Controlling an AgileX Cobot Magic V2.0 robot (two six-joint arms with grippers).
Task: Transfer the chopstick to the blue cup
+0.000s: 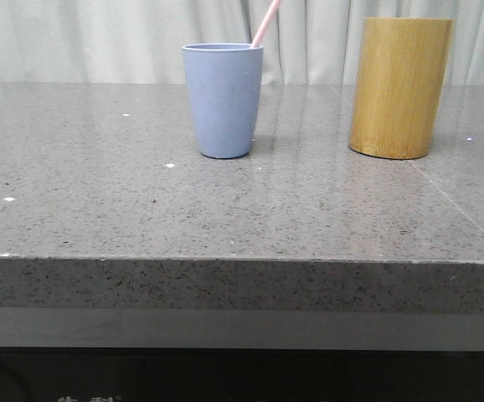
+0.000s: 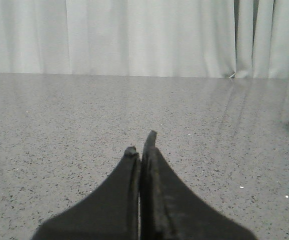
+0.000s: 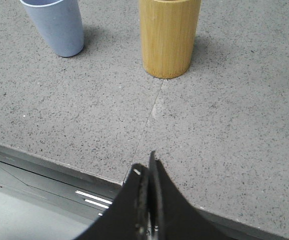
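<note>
Both the left hand (image 2: 142, 142) and right hand (image 3: 145, 167) are sitting clenched and empty, since the chopstick (image 1: 265, 23) is already leaning in the blue cup (image 1: 223, 100), so staying clear is seeming wisest.

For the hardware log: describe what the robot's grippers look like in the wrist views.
The left gripper has two matte black fingers, wide at the base and tapering to narrow tips, one tip with a slightly worn edge. The right gripper has the same black tapered fingers, with a small pale mark near one tip. No cables or labels are visible.
</note>
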